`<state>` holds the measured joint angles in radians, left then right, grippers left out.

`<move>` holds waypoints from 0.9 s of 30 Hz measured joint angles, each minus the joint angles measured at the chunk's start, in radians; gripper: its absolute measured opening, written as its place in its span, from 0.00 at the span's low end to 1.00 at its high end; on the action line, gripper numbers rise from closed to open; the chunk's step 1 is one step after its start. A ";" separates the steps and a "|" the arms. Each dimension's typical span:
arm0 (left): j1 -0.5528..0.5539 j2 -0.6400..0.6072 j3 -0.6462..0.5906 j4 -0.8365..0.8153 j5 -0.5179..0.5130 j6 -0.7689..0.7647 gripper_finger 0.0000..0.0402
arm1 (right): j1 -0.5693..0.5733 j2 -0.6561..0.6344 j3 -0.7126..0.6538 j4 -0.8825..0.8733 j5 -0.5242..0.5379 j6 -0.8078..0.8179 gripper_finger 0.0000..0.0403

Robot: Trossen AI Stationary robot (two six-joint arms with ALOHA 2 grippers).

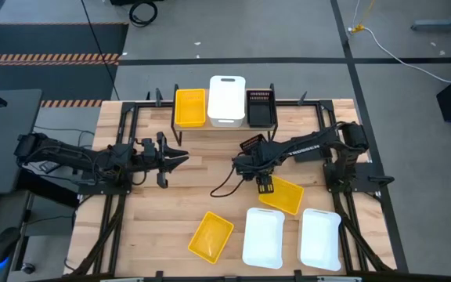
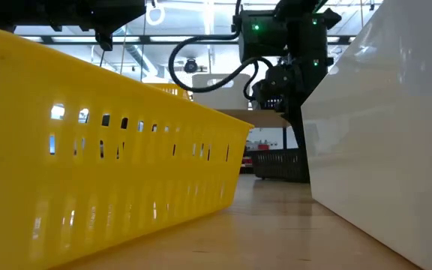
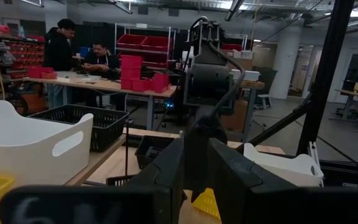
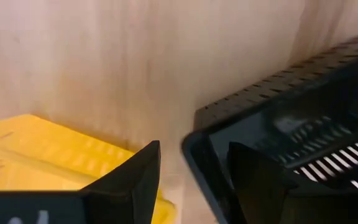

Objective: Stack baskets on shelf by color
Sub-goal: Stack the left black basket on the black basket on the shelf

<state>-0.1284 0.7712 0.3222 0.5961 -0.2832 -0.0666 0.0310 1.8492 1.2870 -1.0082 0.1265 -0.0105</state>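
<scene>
The shelf point(image 2: 265, 116) stands at the table's far middle and carries a yellow basket point(image 1: 190, 107), a white basket point(image 1: 227, 99) and a black basket point(image 1: 261, 107) side by side. My right gripper point(image 4: 194, 149) is at mid-table point(image 1: 249, 159), pointing down and part open around the wall of another black mesh basket point(image 1: 253, 143), which stands at an angle just near of the shelf. A yellow basket point(image 4: 48, 155) lies on the table beside it. My left gripper point(image 1: 185, 157) waits left of centre, a little open and empty, pointing toward the right arm. My right gripper has one wall of the black mesh basket, close to a corner point(image 4: 191, 146), between its two fingers. One finger point(image 4: 257, 177) is inside the basket and the other point(image 4: 135, 180) is outside. The fingers come from above, pointing down. The basket is not yet held; it stands on the table, turned at an angle.
Loose on the near half of the table are a yellow basket point(image 1: 211, 236), a second yellow one point(image 1: 283, 196) and two white ones point(image 1: 263, 236) point(image 1: 320, 239). A small dark slotted part of my right gripper is over the second yellow basket's corner. Black frame rails run along both sides.
</scene>
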 joint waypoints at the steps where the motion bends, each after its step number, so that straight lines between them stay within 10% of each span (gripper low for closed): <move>1: 0.000 0.000 0.000 0.000 0.000 0.000 0.19 | -0.002 0.000 -0.003 0.003 0.010 0.000 0.46; 13: 0.000 0.000 0.000 0.000 0.000 0.002 0.19 | -0.007 0.000 -0.005 0.032 -0.066 0.005 0.05; 27: 0.001 0.000 0.000 0.003 0.000 0.010 0.19 | 0.097 0.001 0.333 -0.080 -0.157 0.029 0.03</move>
<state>-0.1276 0.7712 0.3222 0.5987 -0.2832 -0.0563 0.1280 1.8500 1.6200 -1.0882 -0.0303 0.0189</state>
